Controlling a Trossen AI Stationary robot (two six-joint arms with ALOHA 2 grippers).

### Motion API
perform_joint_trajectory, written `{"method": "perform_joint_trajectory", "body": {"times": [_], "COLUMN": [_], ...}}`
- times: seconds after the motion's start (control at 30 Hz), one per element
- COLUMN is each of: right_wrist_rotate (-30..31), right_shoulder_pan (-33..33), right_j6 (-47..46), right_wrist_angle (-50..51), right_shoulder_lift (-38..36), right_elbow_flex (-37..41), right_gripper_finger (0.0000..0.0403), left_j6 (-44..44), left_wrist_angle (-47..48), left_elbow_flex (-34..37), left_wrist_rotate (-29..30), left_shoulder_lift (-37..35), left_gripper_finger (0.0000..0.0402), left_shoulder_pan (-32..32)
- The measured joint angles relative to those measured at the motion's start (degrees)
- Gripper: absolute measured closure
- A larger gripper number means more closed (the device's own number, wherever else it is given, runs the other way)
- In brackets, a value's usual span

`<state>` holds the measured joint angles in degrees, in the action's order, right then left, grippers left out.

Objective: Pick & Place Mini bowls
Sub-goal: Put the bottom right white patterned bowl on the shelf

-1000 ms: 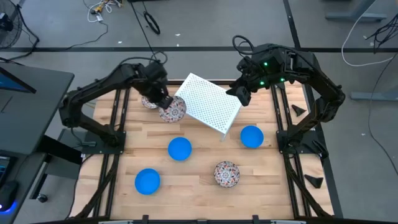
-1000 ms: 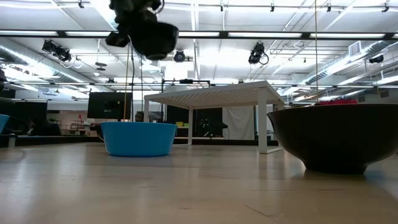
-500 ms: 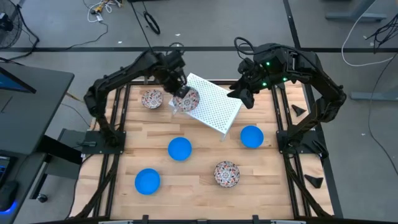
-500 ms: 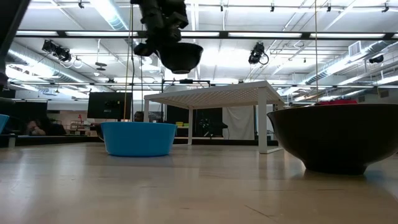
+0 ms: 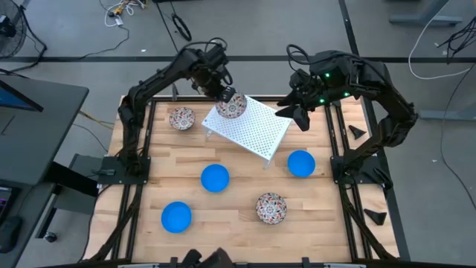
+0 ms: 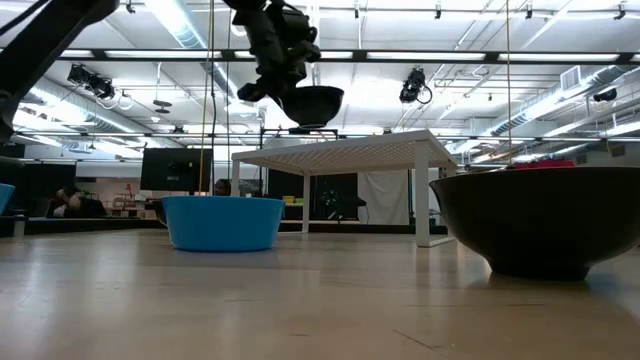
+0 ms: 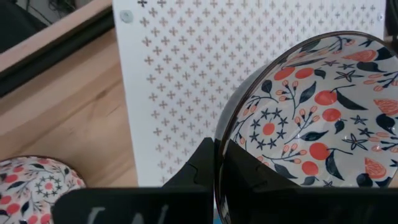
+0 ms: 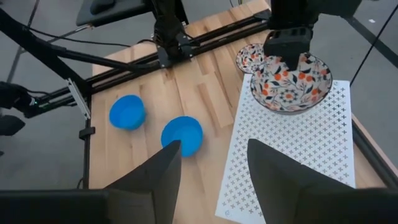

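My left gripper (image 5: pixel 224 95) (image 7: pixel 217 163) is shut on a white bowl with a red-and-dark pattern (image 5: pixel 231 107) (image 6: pixel 311 103) (image 8: pixel 290 84). It holds the bowl over the far left part of the white perforated rack (image 5: pixel 249 123) (image 6: pixel 345 148). My right gripper (image 5: pixel 296 115) (image 8: pixel 214 167) hangs open above the rack's far right edge. A second patterned bowl (image 5: pixel 181 117) (image 7: pixel 34 183) sits on the table left of the rack, and a third (image 5: pixel 271 208) sits near the front. Three blue bowls (image 5: pixel 215 178) (image 5: pixel 176 216) (image 5: pixel 300 163) rest on their bases on the wood. My left gripper pinches the patterned bowl's rim (image 7: pixel 219 134) on the side toward the arm, one finger (image 7: pixel 242 173) inside the bowl and one (image 7: pixel 198 169) outside. The fingers come from above, slanting down. The bowl stays upright, open side up, lifted close above the rack's top.
The rack stands on thin legs (image 6: pixel 423 200), turned at an angle on the far middle of the table. Black frame rails (image 5: pixel 137 171) (image 5: pixel 338 160) run along both table sides. Bare wood (image 5: pixel 238 193) lies between the bowls near the front.
My left gripper has carried the patterned bowl away from beside the other patterned bowl. It moved toward the far edge and to the right, and now holds the bowl over the rack. The bowl has stayed upright and the gripper shut.
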<state>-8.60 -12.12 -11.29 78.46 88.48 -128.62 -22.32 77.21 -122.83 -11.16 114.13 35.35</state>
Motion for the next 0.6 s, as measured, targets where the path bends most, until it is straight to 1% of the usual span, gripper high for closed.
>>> {"method": "perform_joint_trajectory", "body": {"times": [0.3,0.47,0.6], "right_wrist_rotate": [0.05,0.09,0.13], "right_shoulder_pan": [0.0,0.0,0.0], "right_j6": [0.05,0.0,-0.03], "right_wrist_angle": [-0.09,-0.09,-0.11], "right_shoulder_lift": [-0.19,-0.19,-0.19], "right_elbow_flex": [0.0,0.0,0.0], "right_gripper_finger": [0.0218,0.0218,0.0218], "left_j6": [0.57,0.53,0.48], "left_wrist_angle": [-0.11,-2.83,-4.59], "left_elbow_flex": [2.85,5.09,5.2], "left_wrist_rotate": [2.69,3.82,3.74], "left_shoulder_lift": [0.06,0.09,0.15], "left_gripper_finger": [0.0388,0.0388,0.0388], "left_shoulder_pan": [0.22,0.47,1.18]}}
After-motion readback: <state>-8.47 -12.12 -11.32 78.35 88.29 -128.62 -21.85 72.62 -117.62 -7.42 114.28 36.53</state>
